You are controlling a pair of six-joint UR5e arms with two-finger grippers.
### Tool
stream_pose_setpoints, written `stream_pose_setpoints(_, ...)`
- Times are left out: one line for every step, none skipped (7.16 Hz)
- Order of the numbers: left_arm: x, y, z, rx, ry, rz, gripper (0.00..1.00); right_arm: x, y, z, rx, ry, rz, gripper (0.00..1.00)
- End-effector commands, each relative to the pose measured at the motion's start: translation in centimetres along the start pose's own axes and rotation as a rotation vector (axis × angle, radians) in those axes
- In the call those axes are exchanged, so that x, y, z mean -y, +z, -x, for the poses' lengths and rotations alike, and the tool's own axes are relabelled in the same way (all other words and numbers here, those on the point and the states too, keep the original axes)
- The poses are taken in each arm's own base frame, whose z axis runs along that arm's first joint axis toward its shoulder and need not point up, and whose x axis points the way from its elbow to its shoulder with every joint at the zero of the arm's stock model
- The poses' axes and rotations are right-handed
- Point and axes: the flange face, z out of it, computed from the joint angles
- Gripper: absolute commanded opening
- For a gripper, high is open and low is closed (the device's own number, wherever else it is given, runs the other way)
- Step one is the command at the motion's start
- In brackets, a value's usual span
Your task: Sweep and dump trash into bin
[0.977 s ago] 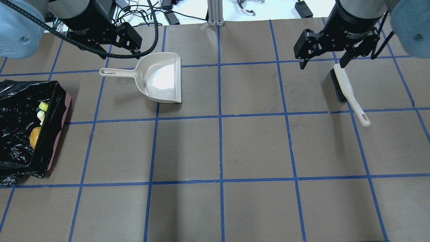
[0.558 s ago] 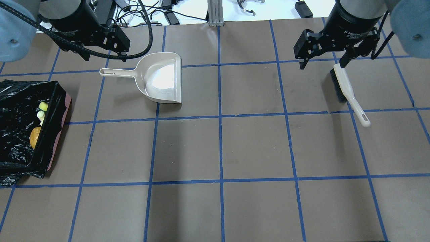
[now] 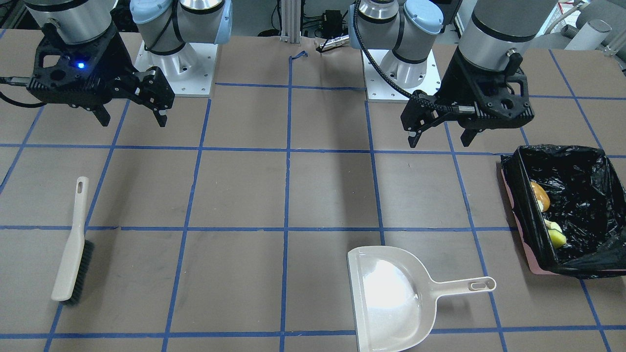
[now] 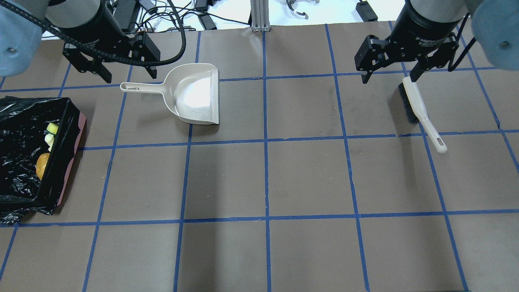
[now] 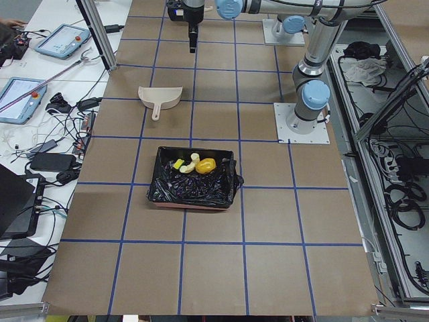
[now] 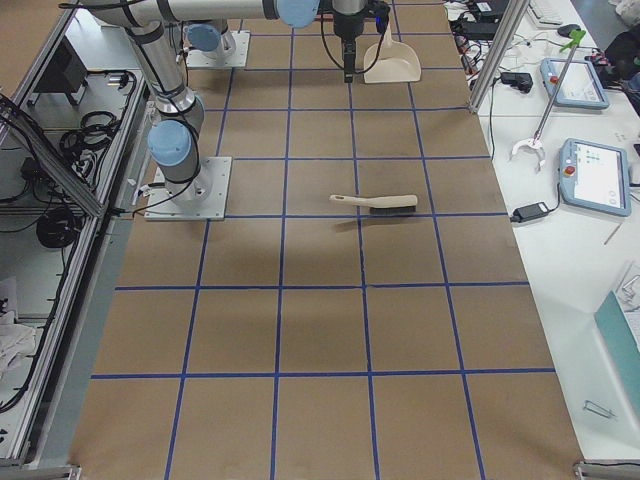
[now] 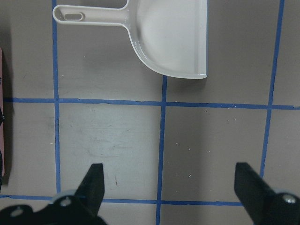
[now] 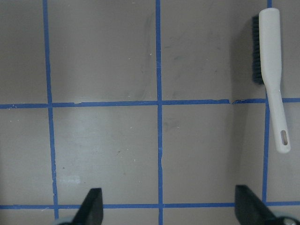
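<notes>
Both my hands hang raised over the counter [image 4: 308,174], and neither holds anything. My left hand [image 4: 129,76] has its fingers spread wide. The beige dustpan [image 4: 194,95] lies flat on the counter ahead of it, apart from the fingers, with its handle pointing toward the bin's end of the counter. The bin [image 4: 67,138] sits at my left end, lined with a shiny black bag, a pink base edge showing along its side. The trash [image 5: 204,165] is inside it, against the wall nearest the middle of the counter: an orange bread-like piece [image 3: 539,195], a yellow sponge [image 4: 52,128] with a green layer, and a pale lumpy bit between them. My right hand [image 4: 389,78] is also spread wide. The brush [image 4: 417,109] lies on the counter ahead of it and to its right, untouched, its handle pointing back toward my base.
</notes>
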Motion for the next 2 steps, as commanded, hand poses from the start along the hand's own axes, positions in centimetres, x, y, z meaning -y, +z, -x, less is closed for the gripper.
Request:
stream_pose_setpoints(-0.18,-0.29,-0.01,0.001,0.001,-0.005,1.00,-0.07,-0.12,0.06,0.005,0.001,-0.002,1.00)
stream_pose_setpoints(-0.15,-0.19,0.00,0.002,0.001,-0.002,1.00,-0.07,-0.12,0.06,0.005,0.001,-0.002,1.00)
